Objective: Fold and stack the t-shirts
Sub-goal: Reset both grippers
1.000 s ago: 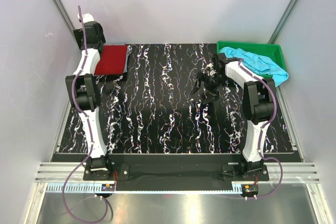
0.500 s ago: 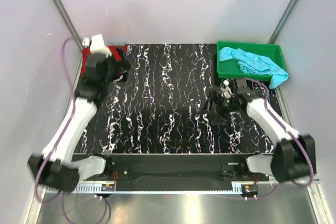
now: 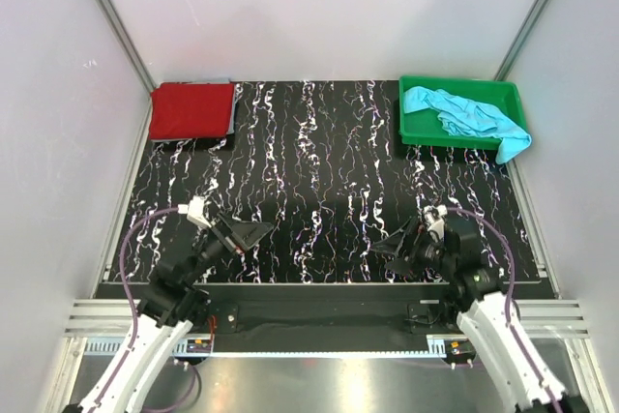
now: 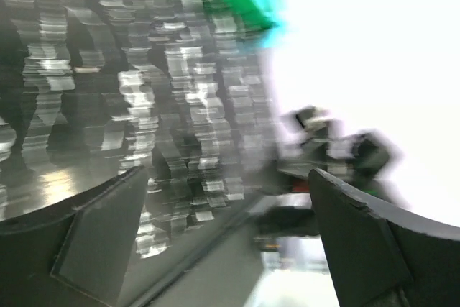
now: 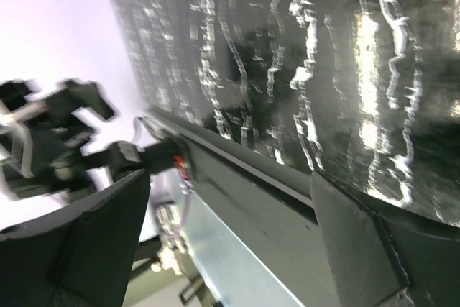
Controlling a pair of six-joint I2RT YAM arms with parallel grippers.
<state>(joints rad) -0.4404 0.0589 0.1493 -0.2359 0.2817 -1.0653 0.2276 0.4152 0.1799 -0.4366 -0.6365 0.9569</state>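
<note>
Turquoise cloth was the one unfolded item: the turquoise t-shirt (image 3: 462, 111) lay crumpled in the green tray (image 3: 484, 85) at the far right corner of the table (image 3: 319, 162). Its long axis ran roughly left to right across the tray. One end draped over the tray's near right rim.

My right gripper (image 3: 397, 242) sat low at the near edge, on the right side. The shirt lay straight ahead of it and slightly to the right, well apart. My left gripper (image 3: 247, 235) sat at the near edge on the left, much further from the tray. I judged the right arm the nearer one for the pick.

Both pairs of fingers were spread wide and held nothing.

The red t-shirt (image 3: 191, 110) lay folded flat as a neat rectangle at the far left corner. An edge of the grey-blue t-shirt (image 3: 234, 113) appeared to show beneath it.

Materials:
- Shirts: soft, plain, limp.
- Tray: rigid plastic with raised walls.
- Table: glossy black with white marbling.

Both wrist views were blurred.
</note>
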